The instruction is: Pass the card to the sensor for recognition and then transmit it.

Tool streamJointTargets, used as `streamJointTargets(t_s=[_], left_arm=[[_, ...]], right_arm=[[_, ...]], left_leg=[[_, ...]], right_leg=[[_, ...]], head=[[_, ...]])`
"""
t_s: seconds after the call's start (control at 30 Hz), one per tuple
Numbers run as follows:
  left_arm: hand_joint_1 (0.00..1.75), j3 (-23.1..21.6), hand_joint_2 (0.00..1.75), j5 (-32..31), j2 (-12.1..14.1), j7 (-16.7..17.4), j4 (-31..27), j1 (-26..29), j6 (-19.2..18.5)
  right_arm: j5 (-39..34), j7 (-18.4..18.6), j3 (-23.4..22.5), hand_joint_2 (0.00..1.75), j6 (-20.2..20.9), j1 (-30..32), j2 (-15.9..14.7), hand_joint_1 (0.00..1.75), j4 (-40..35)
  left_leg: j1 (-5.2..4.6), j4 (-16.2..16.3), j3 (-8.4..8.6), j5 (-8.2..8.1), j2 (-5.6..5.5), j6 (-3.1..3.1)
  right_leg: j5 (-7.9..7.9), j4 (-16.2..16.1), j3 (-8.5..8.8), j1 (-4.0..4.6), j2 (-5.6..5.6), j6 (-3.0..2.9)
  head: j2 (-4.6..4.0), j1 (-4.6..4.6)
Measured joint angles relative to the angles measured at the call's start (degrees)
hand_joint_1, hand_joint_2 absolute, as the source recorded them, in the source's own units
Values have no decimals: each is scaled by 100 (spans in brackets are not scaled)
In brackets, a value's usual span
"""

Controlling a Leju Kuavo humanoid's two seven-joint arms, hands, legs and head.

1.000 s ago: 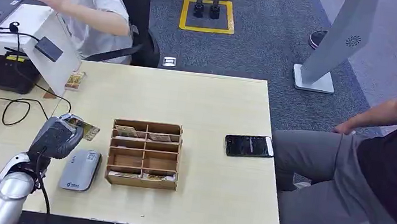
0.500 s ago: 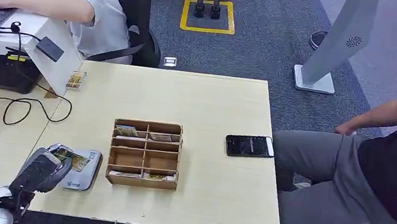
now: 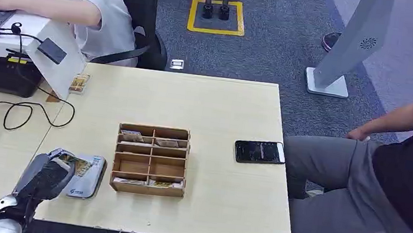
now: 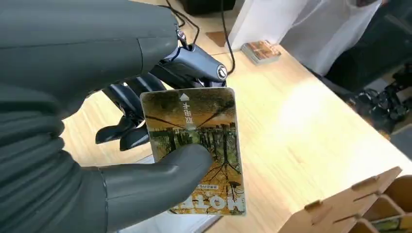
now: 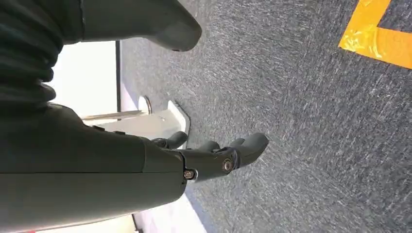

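My left hand [image 3: 45, 176] hovers at the table's front left and pinches a picture card [image 3: 76, 165] between thumb and fingers. The wrist view shows the card [image 4: 199, 141] printed with autumn trees, the thumb pressed on its face. The card lies just over the grey card reader [image 3: 87, 176], a flat device beside the wooden organiser [image 3: 151, 159]. My right hand [image 5: 214, 158] hangs over the carpet with its fingers spread and nothing in it.
The organiser holds several cards in its slots. A black phone [image 3: 259, 151] lies to its right. A stack of cards [image 3: 78, 83] sits by a white stand [image 3: 57, 56]; cables [image 3: 26, 112] and a black box [image 3: 12, 76] at left. People sit at the back left and at the right.
My left hand has drawn back towards the table's front edge with the card, from beside the organiser's top to over the card reader. The person on the right has shifted the grey object they hold.
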Motion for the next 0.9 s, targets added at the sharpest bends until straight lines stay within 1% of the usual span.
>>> streamJointTargets(t_s=[0.13, 0.2, 0.57, 0.9], left_arm=[[175, 0, 175, 6, -138, 107, 74, -203, 219], [175, 0, 175, 11, -186, 131, 127, -288, 243], [175, 0, 175, -13, -300, 181, 365, -388, 215], [175, -52, 175, -333, -333, 287, 533, -384, 180]], right_arm=[[26, -35, 0, 175, -15, -6, 4, 0, -15], [54, -48, 0, 175, -15, -15, 4, 0, -15], [74, 0, 0, 175, -15, -25, 7, 0, -15], [116, -18, -4, 175, -13, -25, 7, 0, -15]], left_leg=[[0, 0, 0, 1, 0, 1], [0, 0, 1, 1, 1, 1], [0, 1, 1, 1, 1, 0], [0, 1, 1, 1, 1, 0]], right_leg=[[1, 0, 1, 0, 0, 0], [1, 0, 2, 0, 0, -1], [1, 0, -1, 0, 2, 0], [1, 0, 0, 0, 1, 0]], head=[[0, 2], [0, 2], [0, 2], [0, 2]])
